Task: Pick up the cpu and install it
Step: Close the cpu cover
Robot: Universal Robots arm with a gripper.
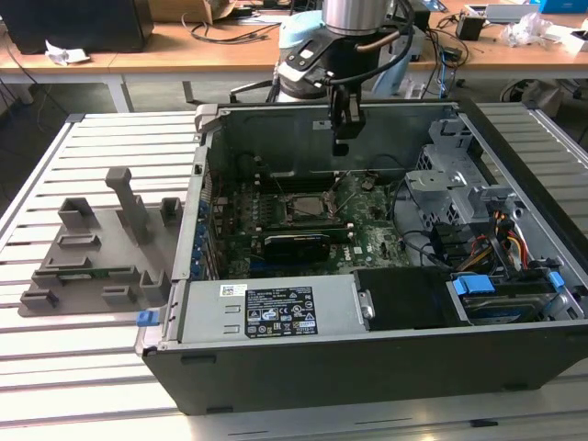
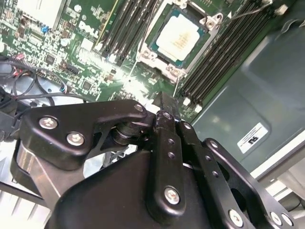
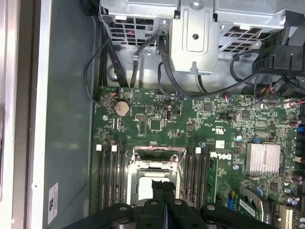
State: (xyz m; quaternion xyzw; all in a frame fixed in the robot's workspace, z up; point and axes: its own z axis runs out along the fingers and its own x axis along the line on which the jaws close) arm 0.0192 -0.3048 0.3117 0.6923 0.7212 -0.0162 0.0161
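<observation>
Silver-topped cpu [image 2: 178,36] lies flat inside the socket [image 2: 148,53] on the mobo [image 2: 90,57], w/in the open case [image 1: 276,367]. In the second wrist view it looks square to the frame. Whether it is fully down on the contacts can't be told. Gripper [image 2: 164,102] hangs above the board, near the socket but clear of the cpu. Its 2 fingers are pressed together w/ nothing between them, per both wrist views. The exterior view puts it over the case's middle, well apart from the grey fixture [image 1: 101,248] at the exterior view's left.

Risks, as judged:
1. Thin lever [image 1: 337,197] stands up beside the socket. The closed fingers could snag it on any sideways travel.
2. Cpu appears unclamped, so a knock or tilt could shift it & bend contacts.
3. RAM slots [image 2: 224,52] flank the socket closely, so a low pass could strike them.
4. If the cpu sits slightly skewed, pressing down would damage it.
</observation>
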